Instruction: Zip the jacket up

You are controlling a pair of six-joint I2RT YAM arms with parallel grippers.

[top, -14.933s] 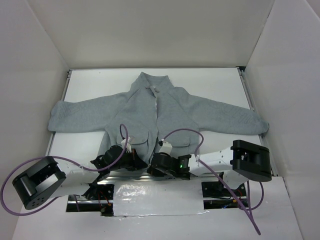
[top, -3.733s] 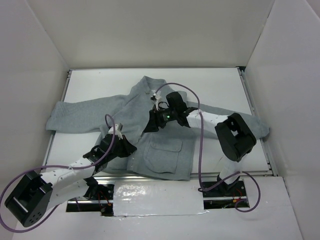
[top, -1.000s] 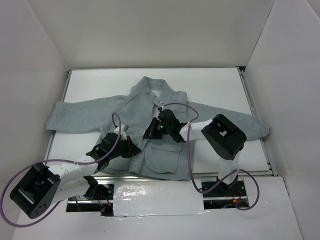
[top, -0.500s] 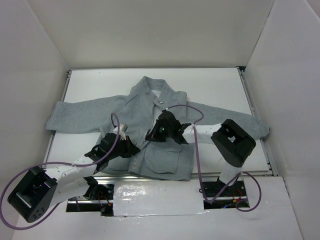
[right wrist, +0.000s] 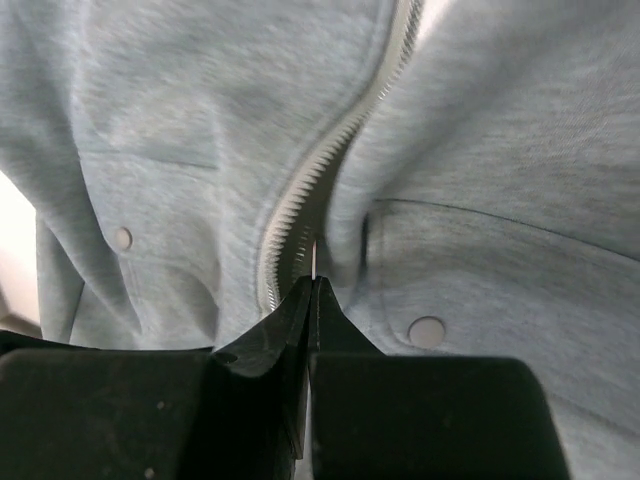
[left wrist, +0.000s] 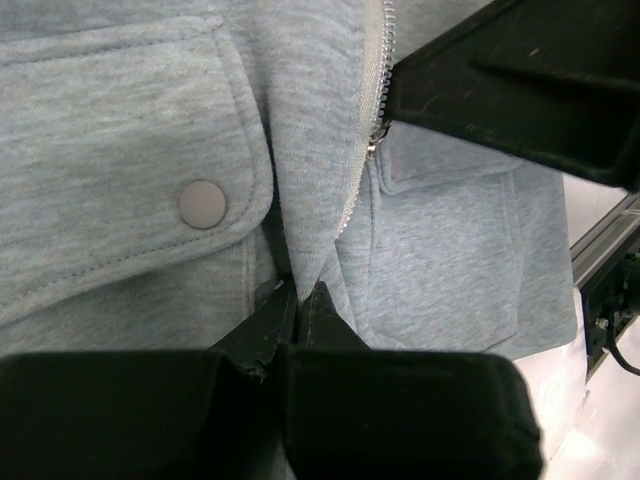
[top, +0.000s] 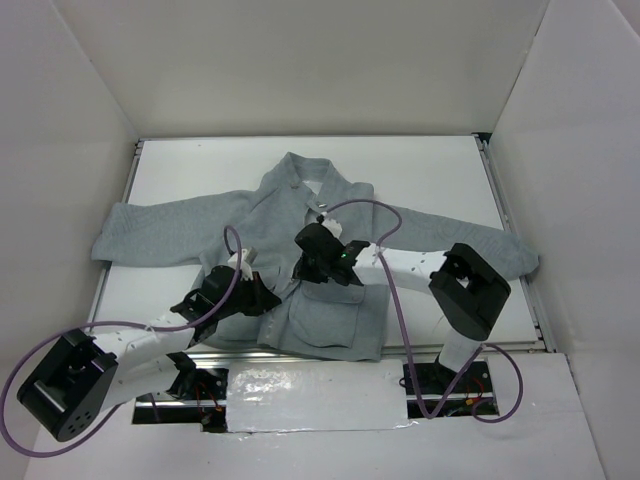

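Note:
The light-grey fleece jacket [top: 330, 215] lies flat on the white table, collar far, hem near. My left gripper [top: 262, 298] is shut on the fabric beside the zipper, near the hem; the left wrist view shows its tips [left wrist: 298, 290] pinching a fold of the jacket [left wrist: 120, 130]. My right gripper [top: 305, 270] sits over the centre front, just beyond the left one. In the right wrist view it [right wrist: 313, 285] is shut on the thin metal zipper pull [right wrist: 315, 256]. The pale zipper teeth [right wrist: 325, 165] run up and away to the right. The slider [left wrist: 372, 148] shows under the right gripper's black body [left wrist: 520, 80].
Two front flap pockets with round snaps [left wrist: 203, 203] [right wrist: 427, 331] flank the zipper. The sleeves reach out to the left [top: 140, 232] and the right [top: 495, 250]. White walls [top: 60, 150] enclose the table on three sides. A metal rail [top: 300, 352] runs along the near edge.
Over the last second my right gripper has stayed at the centre front, shifting slightly left, while its elbow swung right. Since 3.7 s ago it came nearer and the collar fell open. The left gripper moved earlier, then moved only slowly.

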